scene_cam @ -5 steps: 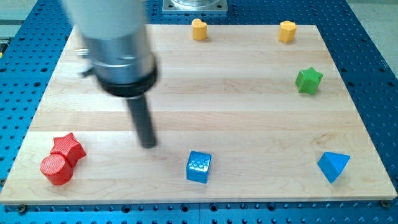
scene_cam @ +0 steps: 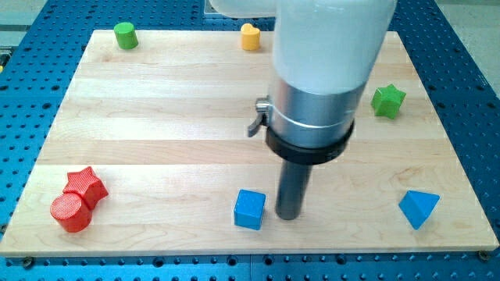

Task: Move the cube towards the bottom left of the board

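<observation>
The blue cube (scene_cam: 249, 209) sits near the board's bottom edge, a little left of centre. My tip (scene_cam: 287, 215) rests on the board just to the right of the cube, with a narrow gap between them; I cannot tell if they touch. The arm's wide body rises above the tip and hides the board's upper middle right.
A red star (scene_cam: 86, 185) and a red cylinder (scene_cam: 70, 212) lie together at the bottom left. A blue triangular block (scene_cam: 418, 208) is at the bottom right. A green star (scene_cam: 387, 101) is at the right, a green cylinder (scene_cam: 124, 35) at top left, a yellow block (scene_cam: 250, 37) at top centre.
My tip has moved from left of the cube across to its right side. The arm now uncovers the green cylinder and hides the yellow block at top right. The cube has not moved.
</observation>
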